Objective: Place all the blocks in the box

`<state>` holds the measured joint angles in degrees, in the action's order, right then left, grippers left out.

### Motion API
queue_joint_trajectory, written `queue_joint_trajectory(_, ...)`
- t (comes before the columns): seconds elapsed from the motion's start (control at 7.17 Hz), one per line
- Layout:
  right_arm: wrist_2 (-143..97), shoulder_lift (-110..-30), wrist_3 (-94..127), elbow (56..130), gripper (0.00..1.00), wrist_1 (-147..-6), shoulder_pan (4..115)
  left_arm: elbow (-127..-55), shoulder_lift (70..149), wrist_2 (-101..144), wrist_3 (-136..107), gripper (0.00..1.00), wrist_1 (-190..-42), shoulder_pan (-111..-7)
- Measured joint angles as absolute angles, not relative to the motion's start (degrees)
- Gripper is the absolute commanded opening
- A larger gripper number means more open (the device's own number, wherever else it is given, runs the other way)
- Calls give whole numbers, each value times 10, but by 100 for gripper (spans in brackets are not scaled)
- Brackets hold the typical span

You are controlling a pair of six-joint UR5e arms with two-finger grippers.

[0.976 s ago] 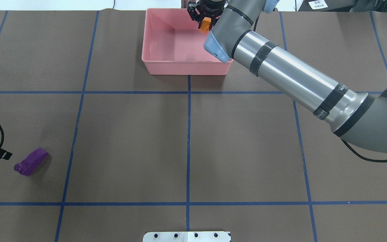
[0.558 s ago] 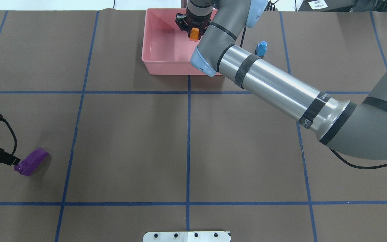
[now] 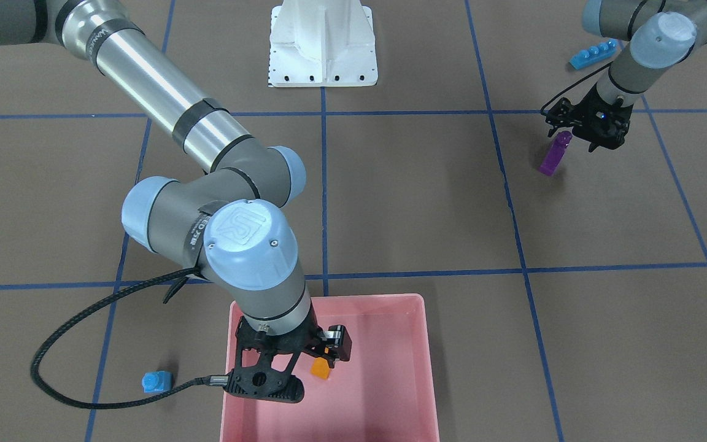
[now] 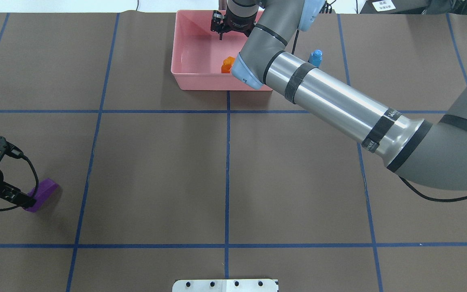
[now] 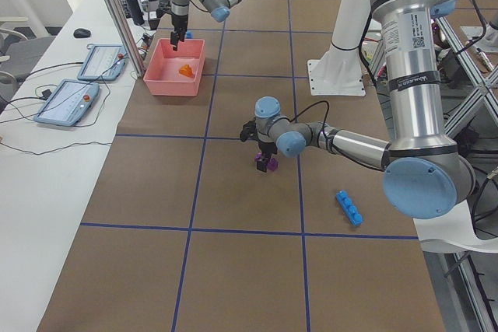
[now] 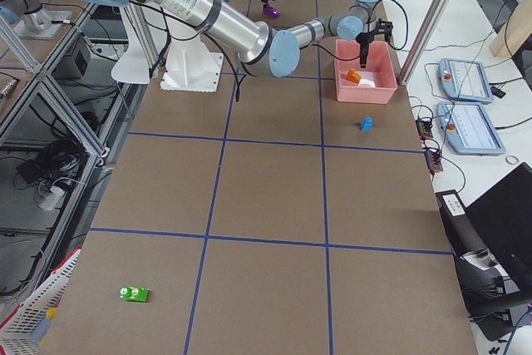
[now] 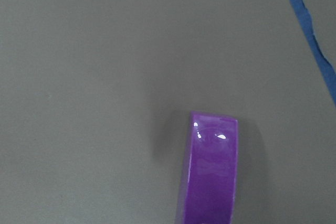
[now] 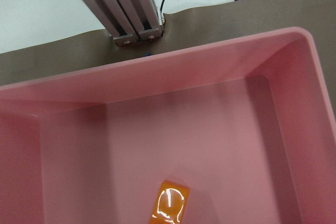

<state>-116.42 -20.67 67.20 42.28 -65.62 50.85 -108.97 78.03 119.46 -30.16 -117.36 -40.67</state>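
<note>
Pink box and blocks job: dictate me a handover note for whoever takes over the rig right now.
Right hand: open, empty, above the pink box.
Left hand: open, still above the purple block, coming down.
Done: orange block lies in the box.
To do: purple block, small blue block beside the box, long blue block and green block, all on the table.
</note>
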Motion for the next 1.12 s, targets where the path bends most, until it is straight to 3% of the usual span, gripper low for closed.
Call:
queue_joint_trajectory(0.14,-1191,-225,658,433,99,-658,531,-1082,788,1191,-302,63,-1173,-397)
queue_joint_trajectory(0.28,-1205,-254,638,449,99,-659,549,-1075,795,1187,-302,7,-1173,-392)
queue_joint_trajectory(0.42,-1209,-281,614,460,99,-659,562,-1070,801,1186,-302,0,-1173,-390)
queue_joint_trajectory(0.84,-1204,-336,573,468,99,-656,575,-1069,814,1191,-303,0,-1172,-389)
queue_joint_trajectory(1.12,-1176,-360,566,468,99,-654,566,-1076,874,1210,-320,0,-1152,-425)
